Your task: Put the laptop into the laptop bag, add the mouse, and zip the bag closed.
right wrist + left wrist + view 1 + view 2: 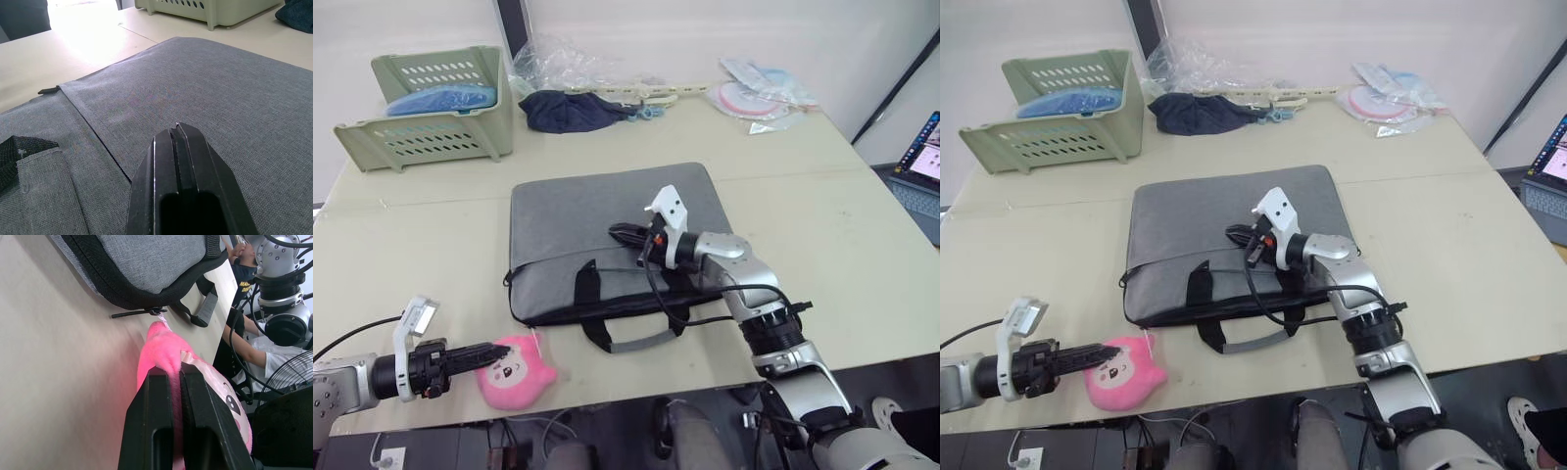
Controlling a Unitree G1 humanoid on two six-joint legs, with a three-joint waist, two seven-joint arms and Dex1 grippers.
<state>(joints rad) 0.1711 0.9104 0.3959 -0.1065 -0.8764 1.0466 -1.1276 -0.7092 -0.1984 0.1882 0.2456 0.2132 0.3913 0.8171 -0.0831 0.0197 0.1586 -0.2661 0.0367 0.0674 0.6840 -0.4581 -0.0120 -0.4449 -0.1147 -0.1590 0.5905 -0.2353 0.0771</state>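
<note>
Left end effector [494, 352], fingers near-shut on pink plush [517, 371] at 7 o'clock; right [619, 233] closed, empty, over bag [607, 211]. Zip step; next needs the pull.

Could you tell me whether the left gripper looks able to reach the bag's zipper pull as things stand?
Probably not directly: the left gripper is pinching the pink plush toy, which lies between it and the zipper pull at the laptop bag corner.

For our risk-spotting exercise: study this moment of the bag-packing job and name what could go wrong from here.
1. The left claw touches the pink plush toy, not a mouse; the toy might get packed by mistake.
2. That toy lies near the table's front edge, so a nudge could tip it off.
3. The right claw, shut, hovers over the laptop bag; pressing down could catch a black strap handle.
</note>
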